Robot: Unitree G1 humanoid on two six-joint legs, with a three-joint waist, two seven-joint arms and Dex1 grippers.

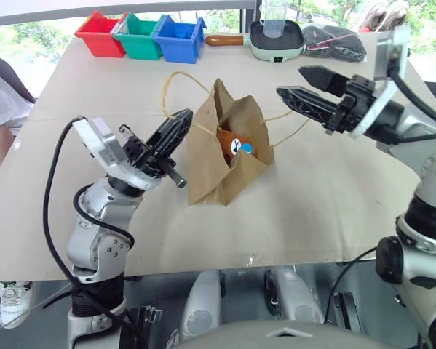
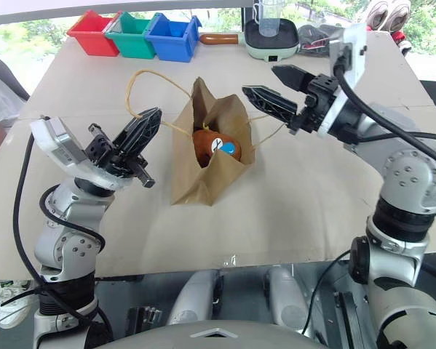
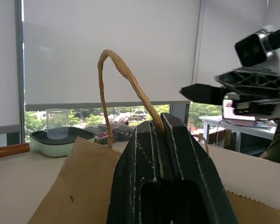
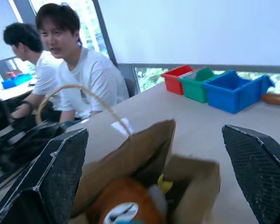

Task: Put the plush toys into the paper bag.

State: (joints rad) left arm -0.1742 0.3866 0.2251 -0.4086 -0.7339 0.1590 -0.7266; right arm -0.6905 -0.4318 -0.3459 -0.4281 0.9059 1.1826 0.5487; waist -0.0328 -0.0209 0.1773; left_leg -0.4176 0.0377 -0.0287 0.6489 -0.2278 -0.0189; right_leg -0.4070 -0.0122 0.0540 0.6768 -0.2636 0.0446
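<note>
Paper bag [image 1: 225, 156], toys inside: left pincer [image 1: 175, 131] clamped on handle [image 3: 123, 74], right pincer [image 1: 305, 87] apart; withdraw clear, keep bag steady.

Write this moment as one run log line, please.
left gripper: shut on paper bag handle | right gripper: open, above paper bag | brown plush toy: inside bag

- Brown plush toy [image 1: 235, 147]: lower body hidden inside the paper bag [image 1: 210, 171]; blurred in the right wrist view.
- Second toy: hidden but for a grey-white part and a yellow tuft [image 4: 164, 184].
- Measuring cup [image 1: 274, 16]: top cut off by the frame edge.
- Dark bundle [image 1: 335, 41] beside the green pan [image 1: 276, 45]: contents indistinguishable.
</note>
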